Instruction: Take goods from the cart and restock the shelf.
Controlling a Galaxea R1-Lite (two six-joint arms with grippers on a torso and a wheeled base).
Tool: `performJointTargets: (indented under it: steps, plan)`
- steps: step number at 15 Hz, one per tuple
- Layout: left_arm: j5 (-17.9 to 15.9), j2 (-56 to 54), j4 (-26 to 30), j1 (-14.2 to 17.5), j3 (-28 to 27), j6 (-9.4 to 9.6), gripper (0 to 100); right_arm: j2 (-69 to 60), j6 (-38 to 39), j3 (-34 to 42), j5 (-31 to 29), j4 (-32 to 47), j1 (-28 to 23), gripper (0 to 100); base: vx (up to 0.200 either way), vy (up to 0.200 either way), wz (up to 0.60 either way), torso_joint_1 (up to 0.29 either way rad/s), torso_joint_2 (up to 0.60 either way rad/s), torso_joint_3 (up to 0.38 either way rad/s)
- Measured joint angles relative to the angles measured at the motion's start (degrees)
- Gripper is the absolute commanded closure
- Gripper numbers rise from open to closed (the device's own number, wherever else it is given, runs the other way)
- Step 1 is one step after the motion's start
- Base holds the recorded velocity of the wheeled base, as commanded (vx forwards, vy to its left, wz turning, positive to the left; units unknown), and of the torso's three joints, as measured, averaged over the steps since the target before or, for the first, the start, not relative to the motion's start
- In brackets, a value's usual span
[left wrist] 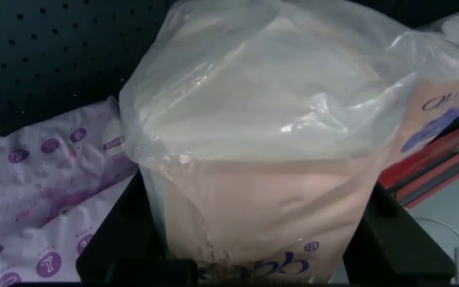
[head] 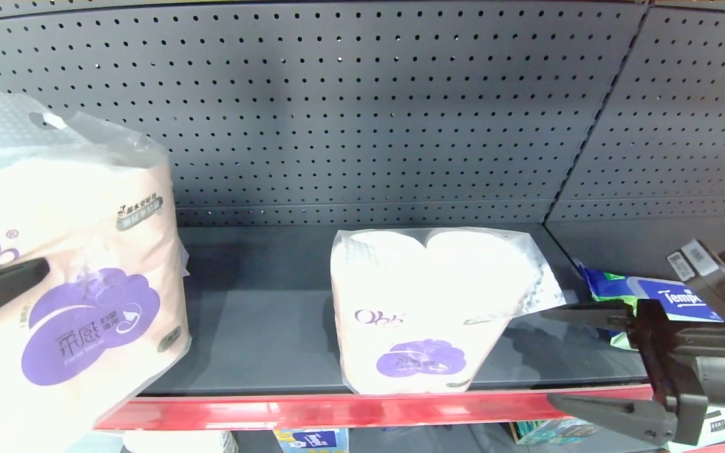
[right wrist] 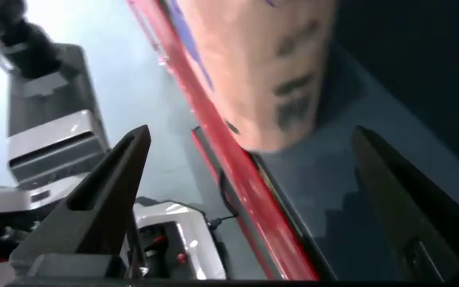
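A pink toilet paper pack [head: 79, 283] with a purple cloud print hangs in front of the shelf's left end. My left gripper [left wrist: 253, 255] is shut on it, and one black finger [head: 4, 286] crosses its face. A second, matching pack [head: 425, 308] stands upright on the grey shelf board [head: 262, 333], close to the red front edge [head: 337, 410]. My right gripper [head: 548, 355] is open just right of that pack, level with the shelf edge and touching nothing. In the right wrist view the open gripper [right wrist: 251, 134] frames the pack's lower corner [right wrist: 269, 72] and the red edge [right wrist: 229, 191].
A blue and green tissue packet [head: 652, 292] lies on the shelf behind my right gripper. Purple patterned packs [left wrist: 38, 191] lie left of the held pack. A perforated grey back panel [head: 362, 107] closes the shelf. More goods [head: 309, 438] sit on the shelf below.
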Motion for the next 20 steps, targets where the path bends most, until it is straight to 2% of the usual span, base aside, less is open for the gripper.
performJointTargets:
  steps: [3, 6, 8, 10, 13, 20]
  plan:
    - [-0.2, 1.6, -0.7, -0.2, -0.4, 0.09, 100, -6.0, 0.7, 3.6, -6.3, 0.0, -8.5, 0, 0.000, 0.000, 0.00, 0.000, 0.00, 0.000]
    - [-1.6, 4.0, -2.7, -0.5, -0.4, 0.09, 100, -15.4, 10.2, 7.1, -13.2, 0.5, -14.9, 0, 0.000, 0.000, 0.00, 0.000, 0.00, 0.000]
    - [-1.6, 5.3, -2.8, -0.6, -0.4, 0.09, 100, -22.2, 16.2, 9.5, -20.4, 2.7, -17.9, 0, 0.000, 0.000, 0.00, 0.000, 0.00, 0.000]
    - [-1.6, 6.0, -2.7, -0.6, -0.1, 0.04, 100, -26.6, 17.7, 10.6, -23.9, 4.8, -20.7, 0, 0.000, 0.000, 0.00, 0.000, 0.00, 0.000]
    - [-1.6, 6.6, -2.5, -0.6, 0.3, 0.00, 100, -29.4, 17.7, 10.9, -25.9, 4.8, -22.6, 0, 0.000, 0.000, 0.00, 0.000, 0.00, 0.000]
    - [-1.7, 8.9, -2.6, -0.6, 0.7, 0.00, 100, -36.4, 16.6, 13.9, -27.8, 5.1, -22.9, 0, 0.000, 0.000, 0.00, 0.000, 0.00, 0.000]
